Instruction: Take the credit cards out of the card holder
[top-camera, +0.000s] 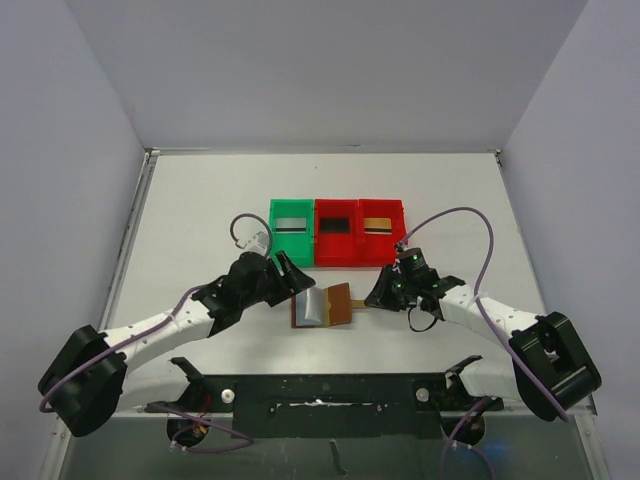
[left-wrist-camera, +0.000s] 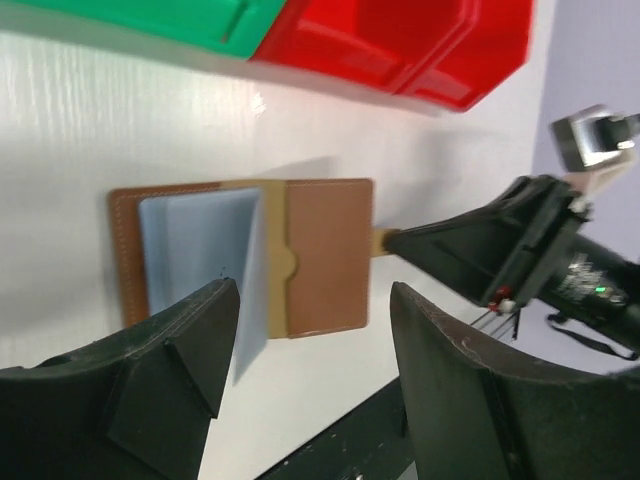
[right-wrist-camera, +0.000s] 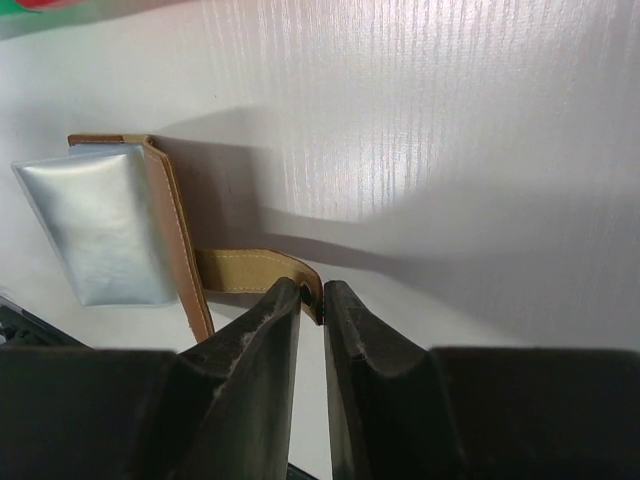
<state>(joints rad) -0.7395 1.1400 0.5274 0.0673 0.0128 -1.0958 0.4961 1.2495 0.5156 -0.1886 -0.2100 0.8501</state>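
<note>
The brown card holder (top-camera: 338, 304) lies open on the white table in front of the bins. Its pale blue-grey pocket leaf (left-wrist-camera: 195, 240) stands up off the left half. No credit cards show inside it from any view. My right gripper (right-wrist-camera: 312, 290) is shut on the end of the tan snap tab (right-wrist-camera: 245, 270), which sticks out to the holder's right (top-camera: 357, 302). My left gripper (left-wrist-camera: 312, 300) hangs open above the holder's left part, its fingers either side of the leaf's edge and touching nothing. Flat rectangles that look like cards lie in the bins.
A green bin (top-camera: 291, 232) and two red bins (top-camera: 338, 233) (top-camera: 381, 231) stand in a row just behind the holder. Grey walls close in the table on three sides. The arms' black base rail (top-camera: 330, 395) runs along the near edge.
</note>
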